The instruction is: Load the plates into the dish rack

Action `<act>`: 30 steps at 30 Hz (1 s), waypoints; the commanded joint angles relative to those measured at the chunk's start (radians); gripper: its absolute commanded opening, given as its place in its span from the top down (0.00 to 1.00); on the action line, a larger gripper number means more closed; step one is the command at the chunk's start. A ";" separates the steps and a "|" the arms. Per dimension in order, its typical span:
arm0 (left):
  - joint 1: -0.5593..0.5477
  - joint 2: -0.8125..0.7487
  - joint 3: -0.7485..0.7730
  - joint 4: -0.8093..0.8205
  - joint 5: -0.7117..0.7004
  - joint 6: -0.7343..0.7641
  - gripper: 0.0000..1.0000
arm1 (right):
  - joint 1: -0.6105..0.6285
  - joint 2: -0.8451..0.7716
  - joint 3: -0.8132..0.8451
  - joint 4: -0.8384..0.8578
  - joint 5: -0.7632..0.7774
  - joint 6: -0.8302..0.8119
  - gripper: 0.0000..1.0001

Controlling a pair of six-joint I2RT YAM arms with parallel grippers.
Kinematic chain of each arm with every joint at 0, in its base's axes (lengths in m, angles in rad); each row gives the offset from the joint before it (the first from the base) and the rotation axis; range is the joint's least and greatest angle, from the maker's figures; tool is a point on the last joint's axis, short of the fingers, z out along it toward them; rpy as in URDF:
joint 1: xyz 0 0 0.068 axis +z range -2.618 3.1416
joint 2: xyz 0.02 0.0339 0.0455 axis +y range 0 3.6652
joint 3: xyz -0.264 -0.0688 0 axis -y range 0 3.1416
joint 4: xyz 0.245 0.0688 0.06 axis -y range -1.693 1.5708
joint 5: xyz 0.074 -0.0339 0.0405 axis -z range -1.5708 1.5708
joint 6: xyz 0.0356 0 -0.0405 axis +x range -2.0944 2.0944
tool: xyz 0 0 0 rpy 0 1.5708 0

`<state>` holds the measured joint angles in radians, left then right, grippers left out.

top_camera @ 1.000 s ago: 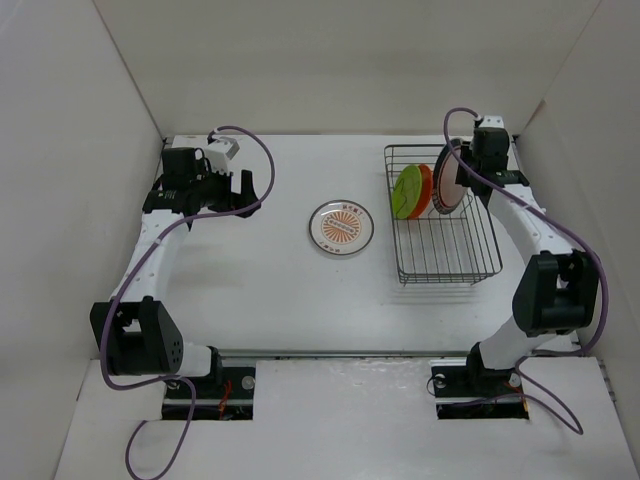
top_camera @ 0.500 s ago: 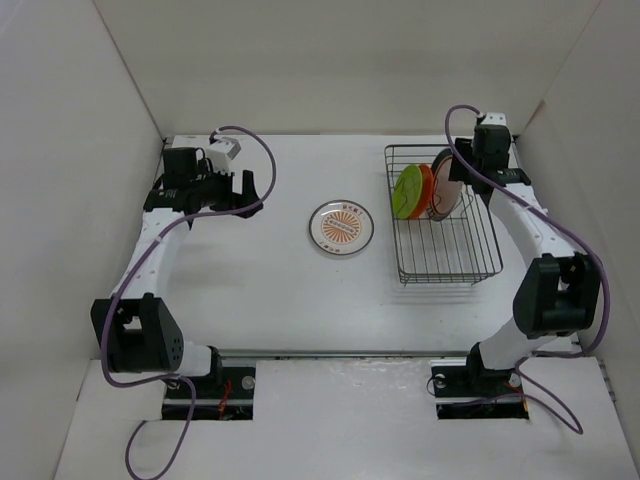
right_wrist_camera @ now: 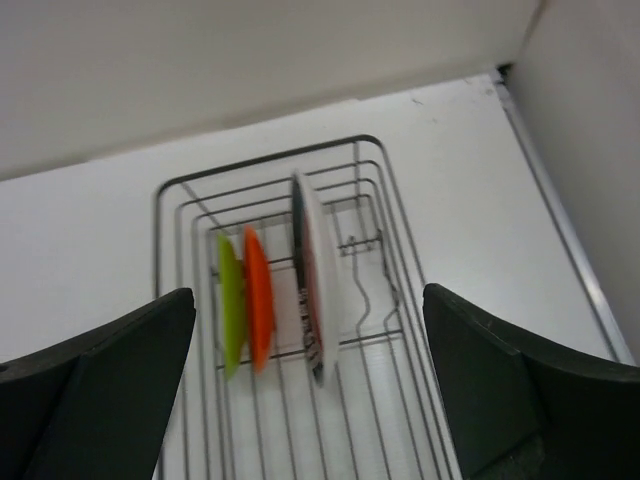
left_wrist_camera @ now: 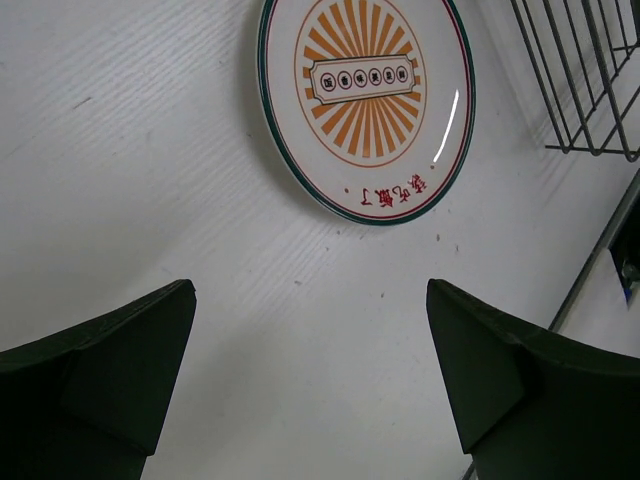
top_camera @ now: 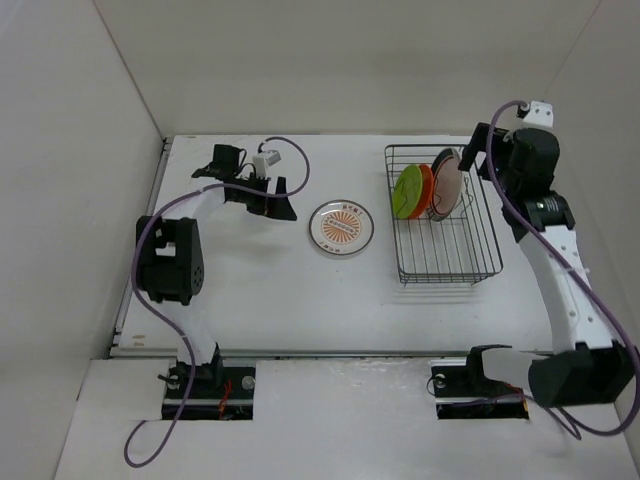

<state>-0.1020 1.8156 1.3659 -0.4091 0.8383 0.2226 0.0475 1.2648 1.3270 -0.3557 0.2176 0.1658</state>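
Observation:
Three plates stand on edge in the black wire dish rack (top_camera: 450, 262) (right_wrist_camera: 400, 330): lime green (top_camera: 406, 192) (right_wrist_camera: 229, 310), orange (top_camera: 425, 190) (right_wrist_camera: 258, 300) and white with ringed rim (top_camera: 447, 183) (right_wrist_camera: 318, 280). My right gripper (top_camera: 472, 155) (right_wrist_camera: 308, 293) hangs open above the rack's far right side, apart from the plates. The sunburst plate (top_camera: 341, 227) (left_wrist_camera: 365, 100) lies flat on the table left of the rack. My left gripper (top_camera: 283, 205) (left_wrist_camera: 310, 285) is open and low over the table just left of that plate, nothing between its fingers (left_wrist_camera: 100, 380).
White walls enclose the table on the left, back and right. The rack's near left corner (left_wrist_camera: 590, 90) shows beyond the sunburst plate in the left wrist view. The rack's near half holds no plates.
My right gripper opened, let go of the ringed white plate in the rack and rose back to the right. My left arm swung right, toward the sunburst plate.

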 commanded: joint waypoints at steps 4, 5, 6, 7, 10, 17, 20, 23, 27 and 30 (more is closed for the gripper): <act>-0.037 0.165 0.137 -0.092 0.151 0.031 0.00 | 0.017 -0.218 -0.132 0.112 -0.331 0.055 0.00; -0.051 0.180 0.172 -0.109 0.151 0.031 0.00 | 0.017 -0.235 -0.132 0.103 -0.331 0.066 0.00; -0.051 0.207 0.188 -0.118 0.136 0.021 0.00 | 0.028 -0.264 -0.132 0.103 -0.331 0.075 0.00; -0.065 0.217 0.202 -0.119 0.124 0.009 0.00 | 0.028 -0.277 -0.132 0.089 -0.331 0.075 0.00; -0.087 0.261 0.248 -0.097 0.081 -0.058 0.00 | 0.066 -0.318 -0.132 0.067 -0.342 0.095 0.00; -0.113 0.379 0.317 -0.042 -0.004 -0.201 0.00 | 0.166 -0.387 -0.121 0.018 -0.248 0.104 0.00; -0.122 0.410 0.340 -0.030 -0.028 -0.223 0.02 | 0.175 -0.397 -0.100 -0.005 -0.248 0.104 0.00; -0.122 0.419 0.349 -0.008 -0.038 -0.233 0.06 | 0.175 -0.416 -0.091 -0.014 -0.248 0.104 0.00; -0.143 0.441 0.358 -0.008 -0.028 -0.233 0.21 | 0.175 -0.416 -0.091 -0.014 -0.273 0.113 0.00; -0.163 0.441 0.358 -0.017 -0.039 -0.233 0.22 | 0.175 -0.427 -0.101 0.009 -0.319 0.135 0.00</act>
<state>-0.2371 2.2414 1.7046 -0.4129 0.8268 -0.0086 0.2115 0.8585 1.1969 -0.3752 -0.0612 0.2703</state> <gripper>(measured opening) 0.781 0.998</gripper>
